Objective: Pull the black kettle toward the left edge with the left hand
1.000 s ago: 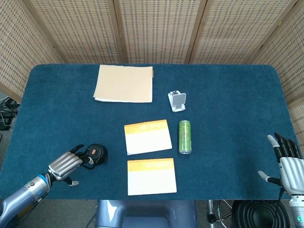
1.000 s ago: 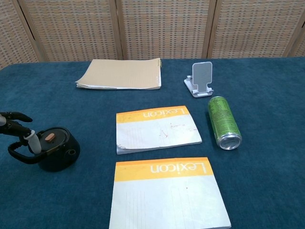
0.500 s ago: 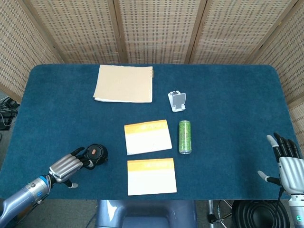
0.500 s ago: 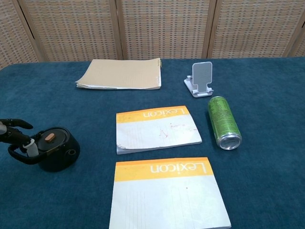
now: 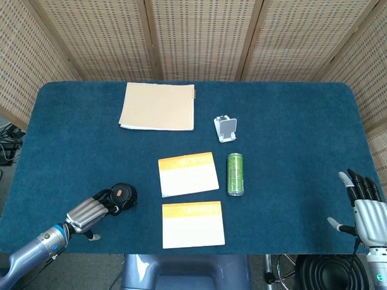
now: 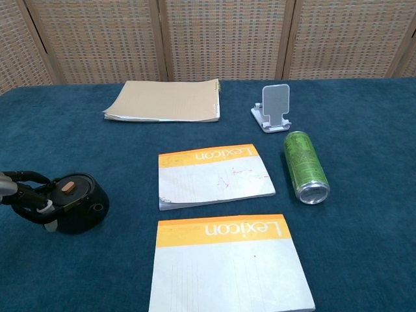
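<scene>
The black kettle (image 5: 123,196) (image 6: 78,203) is small and round, with a brown knob on its lid. It stands near the table's front left, its loop handle pointing left. My left hand (image 5: 88,211) (image 6: 25,192) reaches in from the front left corner. Its fingers (image 6: 29,177) curl over the handle to grip it, while the thumb sticks out toward the front. My right hand (image 5: 364,208) hangs over the table's front right corner with its fingers spread, holding nothing. It does not show in the chest view.
Two orange-and-white Lexicon pads (image 5: 188,174) (image 5: 193,224) lie right of the kettle. A green can (image 5: 235,174) rests on its side beside them. A white phone stand (image 5: 226,128) and a tan notebook (image 5: 158,106) sit further back. Blue cloth (image 5: 66,151) stretches left of the kettle.
My left hand has sunk lower and its fingers have curled down around the kettle's handle. The kettle stands where it was. The right hand has barely moved.
</scene>
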You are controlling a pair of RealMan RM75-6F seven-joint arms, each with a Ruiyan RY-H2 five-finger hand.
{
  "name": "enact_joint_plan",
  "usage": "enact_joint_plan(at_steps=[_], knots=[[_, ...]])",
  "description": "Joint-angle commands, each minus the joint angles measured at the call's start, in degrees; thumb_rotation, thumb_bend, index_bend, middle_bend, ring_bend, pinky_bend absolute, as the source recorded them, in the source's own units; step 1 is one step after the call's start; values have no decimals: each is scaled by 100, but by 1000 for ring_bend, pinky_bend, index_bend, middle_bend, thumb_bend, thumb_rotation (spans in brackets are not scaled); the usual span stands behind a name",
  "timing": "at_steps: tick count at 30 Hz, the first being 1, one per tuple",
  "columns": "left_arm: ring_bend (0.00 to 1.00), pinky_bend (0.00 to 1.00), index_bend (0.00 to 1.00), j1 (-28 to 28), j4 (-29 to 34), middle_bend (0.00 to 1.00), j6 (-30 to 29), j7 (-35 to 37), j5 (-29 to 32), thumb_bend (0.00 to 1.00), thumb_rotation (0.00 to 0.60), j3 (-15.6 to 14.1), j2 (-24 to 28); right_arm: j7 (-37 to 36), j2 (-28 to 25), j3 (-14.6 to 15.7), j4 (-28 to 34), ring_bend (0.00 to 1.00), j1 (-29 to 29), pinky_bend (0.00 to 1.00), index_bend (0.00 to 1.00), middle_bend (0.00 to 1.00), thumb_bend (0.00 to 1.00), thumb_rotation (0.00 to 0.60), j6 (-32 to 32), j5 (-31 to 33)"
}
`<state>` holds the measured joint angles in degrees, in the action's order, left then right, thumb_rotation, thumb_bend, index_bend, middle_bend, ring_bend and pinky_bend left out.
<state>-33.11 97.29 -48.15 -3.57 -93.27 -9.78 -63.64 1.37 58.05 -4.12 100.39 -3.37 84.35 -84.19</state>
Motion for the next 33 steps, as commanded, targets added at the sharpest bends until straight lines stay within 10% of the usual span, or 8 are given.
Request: enact_joint_plan(at_steps=[1, 22, 33], knots=[[276, 0, 306, -4, -13, 317, 41, -73, 55, 0, 600, 15, -60, -10, -4, 0, -1, 0, 1, 0, 0, 0, 0, 600, 3, -3], [331, 0, 406, 84, 24, 422, -23, -728, 478, 0, 600, 140, -162, -80, -24, -5, -6, 0, 3, 0, 0, 0, 0, 600, 8, 0], [426, 0, 626, 125, 102, 603, 36, -1099, 822, 0, 600, 175, -124, -77, -25, -2, -1, 0, 5, 0, 0, 0, 0, 600, 11, -4]])
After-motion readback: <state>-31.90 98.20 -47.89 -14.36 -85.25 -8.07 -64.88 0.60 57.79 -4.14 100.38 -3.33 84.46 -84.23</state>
